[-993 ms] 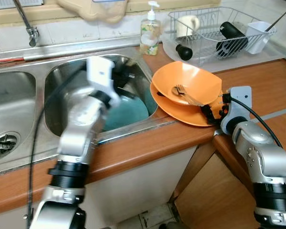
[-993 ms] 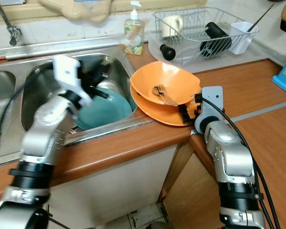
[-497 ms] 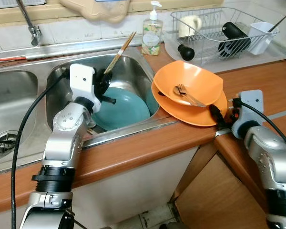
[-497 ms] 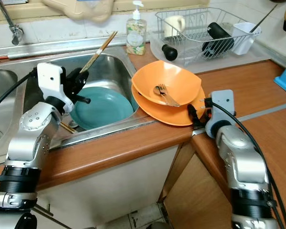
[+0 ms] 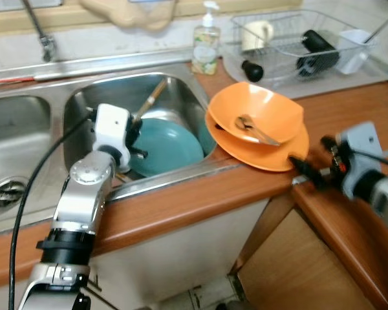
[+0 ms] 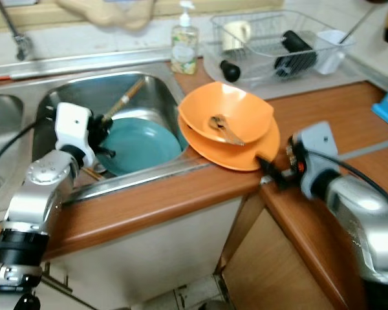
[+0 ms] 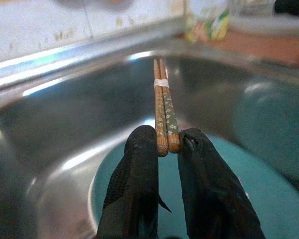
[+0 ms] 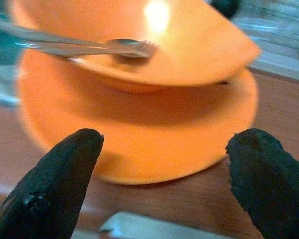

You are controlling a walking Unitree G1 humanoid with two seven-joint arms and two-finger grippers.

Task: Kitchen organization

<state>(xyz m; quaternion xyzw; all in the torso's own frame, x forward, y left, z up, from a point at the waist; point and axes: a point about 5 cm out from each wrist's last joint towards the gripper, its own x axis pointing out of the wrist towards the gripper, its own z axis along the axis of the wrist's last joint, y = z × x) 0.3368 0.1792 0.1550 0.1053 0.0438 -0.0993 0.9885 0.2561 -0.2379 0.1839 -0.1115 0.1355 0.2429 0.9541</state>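
Two sink basins are set side by side in the steel counter, with a faucet mounted on the tiled wall behind them. The right basin is occupied by a teal plate lying on its floor. Over that plate the left gripper is held, and a pair of wooden chopsticks is pinched between its two black fingers; the sticks are bound together by a pale band and are pointed up toward the back wall of the basin. In the left eye view the same chopsticks are seen rising at a slant from the gripper, above the teal plate.

Behind the basin's right corner a soap bottle is stood upright on the counter. Just to the right of the sink, an orange bowl is stacked on an orange plate on the wooden counter, and cutlery, blurred but seemingly a fork, is laid inside the bowl. Farther back, a wire dish rack is seen, holding a cup, a dark bottle and a white container.

At the right, the right gripper is held just beside the orange plate's near rim, apart from it, with its fingers spread wide and nothing between them.
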